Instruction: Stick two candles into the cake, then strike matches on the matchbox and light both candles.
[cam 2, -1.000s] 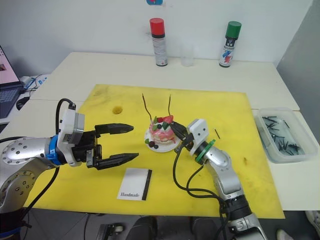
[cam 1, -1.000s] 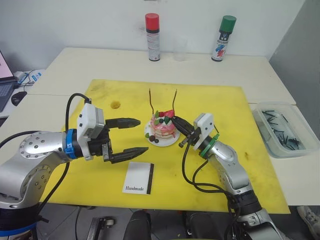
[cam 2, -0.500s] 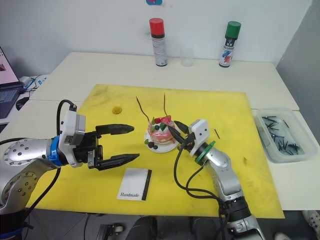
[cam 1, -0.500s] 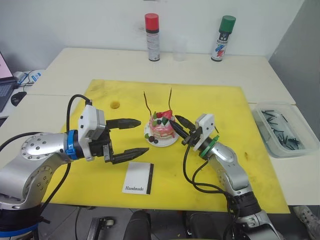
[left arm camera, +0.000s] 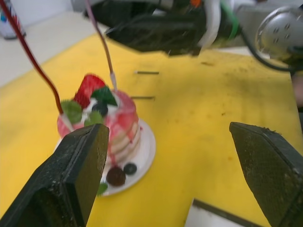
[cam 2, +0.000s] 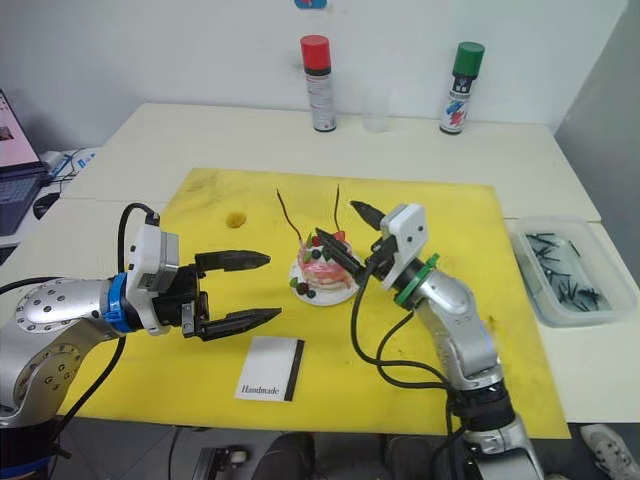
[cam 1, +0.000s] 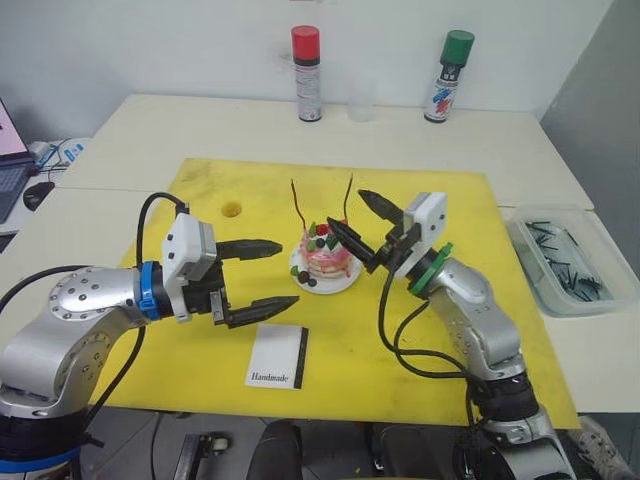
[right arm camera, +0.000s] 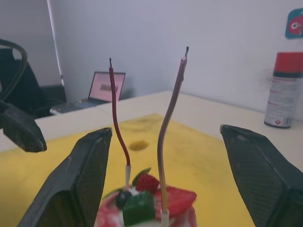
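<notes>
Glossy pink cake (cam 1: pixel 327 256), matt yellow mat (cam 1: pixel 450 200), clear plastic bin (cam 1: pixel 560 262)

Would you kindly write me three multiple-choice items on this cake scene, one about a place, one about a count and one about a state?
1. Where does the matchbox lie?
A. on the yellow mat, nearer the robot than the cake
B. in the clear bin
C. beside the spray cans

2. How many candles stand in the cake?
A. none
B. one
C. two

3. How is the right pincer?
A. shut on a match
B. open and empty
C. shut on the plate

Answers: 1 A, the white box rests on the yellow mat near its front edge. 2 C, two thin sticks rise from the cake's top. 3 B, its fingers stand apart on either side of the candles, holding nothing.
</notes>
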Controlling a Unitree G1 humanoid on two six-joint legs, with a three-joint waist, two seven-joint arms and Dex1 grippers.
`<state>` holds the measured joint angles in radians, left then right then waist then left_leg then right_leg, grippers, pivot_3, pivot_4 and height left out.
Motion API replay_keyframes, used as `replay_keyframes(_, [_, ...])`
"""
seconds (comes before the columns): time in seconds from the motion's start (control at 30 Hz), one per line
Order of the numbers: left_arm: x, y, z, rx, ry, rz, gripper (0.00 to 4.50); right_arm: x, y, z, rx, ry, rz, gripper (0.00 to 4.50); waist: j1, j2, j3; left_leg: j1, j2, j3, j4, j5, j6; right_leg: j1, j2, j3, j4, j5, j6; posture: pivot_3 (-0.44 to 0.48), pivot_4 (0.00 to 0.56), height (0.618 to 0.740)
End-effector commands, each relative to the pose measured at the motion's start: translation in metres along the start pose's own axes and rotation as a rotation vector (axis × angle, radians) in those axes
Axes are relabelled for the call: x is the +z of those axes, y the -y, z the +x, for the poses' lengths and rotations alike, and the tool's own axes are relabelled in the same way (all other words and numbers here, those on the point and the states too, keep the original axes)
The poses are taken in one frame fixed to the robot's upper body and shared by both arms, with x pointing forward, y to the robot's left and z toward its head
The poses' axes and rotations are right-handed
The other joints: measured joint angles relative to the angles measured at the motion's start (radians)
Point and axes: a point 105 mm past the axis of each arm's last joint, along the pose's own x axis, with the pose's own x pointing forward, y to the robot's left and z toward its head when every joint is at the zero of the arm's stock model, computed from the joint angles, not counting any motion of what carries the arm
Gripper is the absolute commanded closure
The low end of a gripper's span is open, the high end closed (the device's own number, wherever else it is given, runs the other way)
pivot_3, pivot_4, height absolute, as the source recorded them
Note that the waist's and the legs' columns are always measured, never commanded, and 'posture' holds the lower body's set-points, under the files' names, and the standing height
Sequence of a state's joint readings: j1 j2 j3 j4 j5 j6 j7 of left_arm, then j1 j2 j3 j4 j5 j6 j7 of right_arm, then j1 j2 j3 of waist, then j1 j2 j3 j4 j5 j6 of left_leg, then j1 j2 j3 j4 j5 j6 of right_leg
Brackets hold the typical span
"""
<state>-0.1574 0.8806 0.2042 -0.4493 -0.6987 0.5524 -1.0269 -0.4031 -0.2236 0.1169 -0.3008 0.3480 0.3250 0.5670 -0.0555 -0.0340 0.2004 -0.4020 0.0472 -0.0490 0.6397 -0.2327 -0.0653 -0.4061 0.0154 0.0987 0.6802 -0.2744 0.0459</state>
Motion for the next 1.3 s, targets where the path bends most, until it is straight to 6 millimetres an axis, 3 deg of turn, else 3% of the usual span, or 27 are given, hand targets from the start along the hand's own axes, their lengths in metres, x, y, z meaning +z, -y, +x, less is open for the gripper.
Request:
replay_keyframes(0.03, [-0.003, -0.011, -0.017, 0.082, -0.053, -0.048, 0.0, 0.018, 0.001, -0.02, 0.075, -0.031, -0.039, 0.69, -0.001, 0.0, 0.0, 0.0, 0.0, 0.0, 0.0, 0.0, 0.0, 0.0, 0.0, 0.0, 0.0, -0.001, -0.001, 0.0, 0.15, 0.733])
replay_keyframes(0.17, [-0.027, -0.009, -0.043, 0.088, -0.189, -0.363, 0.0, 0.009, 0.009, -0.053, 0.151, -0.218, -0.109, 0.69, -0.002, 0.0, 0.0, 0.0, 0.0, -0.001, -0.001, 0.0, 0.0, 0.0, 0.0, -0.001, 0.0, -0.002, -0.003, 0.0, 0.15, 0.733])
replay_keyframes(0.3, [-0.032, 0.012, -0.055, -0.023, -0.269, -0.692, 0.0, -0.005, 0.001, -0.066, 0.236, -0.321, -0.152, 0.69, -0.005, 0.0, 0.0, 0.001, 0.0, 0.0, -0.003, 0.0, 0.0, -0.001, 0.0, -0.001, 0.0, -0.004, -0.007, 0.0, 0.15, 0.733])
replay_keyframes(0.4, [-0.036, 0.019, -0.059, -0.041, -0.323, -0.817, 0.0, -0.01, -0.01, -0.07, 0.298, -0.349, -0.133, 0.85, -0.007, 0.001, 0.001, 0.001, 0.001, 0.0, -0.004, 0.0, 0.0, -0.002, 0.001, -0.001, 0.0, -0.005, -0.008, 0.0, 0.15, 0.733])
replay_keyframes(0.47, [-0.044, 0.023, -0.059, -0.055, -0.355, -0.916, 0.0, -0.016, -0.023, -0.074, 0.376, -0.392, -0.068, 1.25, -0.007, 0.001, 0.001, 0.001, 0.0, 0.0, -0.004, 0.0, 0.0, -0.002, 0.0, -0.001, 0.0, -0.005, -0.008, 0.0, 0.15, 0.733])
replay_keyframes(0.77, [-0.073, 0.025, -0.041, -0.064, -0.404, -1.04, 0.0, -0.037, -0.053, -0.078, 0.508, -0.508, 0.006, 4.49, -0.003, 0.001, 0.001, 0.001, 0.0, -0.001, -0.004, 0.0, 0.0, -0.002, 0.0, -0.002, 0.001, -0.005, -0.007, 0.0, 0.15, 0.733])
replay_keyframes(1.0, [-0.074, 0.032, -0.027, -0.124, -0.388, -1.084, 0.0, -0.047, -0.065, -0.074, 0.606, -0.571, 0.006, 4.49, -0.002, 0.001, 0.001, 0.001, 0.0, -0.001, -0.004, 0.0, 0.0, -0.001, 0.0, -0.001, 0.0, -0.003, -0.004, 0.0, 0.15, 0.733])
replay_keyframes(1.3, [-0.06, 0.041, -0.018, -0.213, -0.327, -1.117, 0.0, -0.059, -0.08, -0.072, 0.716, -0.612, 0.011, 4.49, 0.004, 0.001, 0.001, 0.001, -0.001, -0.001, -0.004, 0.0, 0.0, -0.001, -0.001, -0.002, 0.0, -0.002, -0.002, 0.0, 0.15, 0.733])
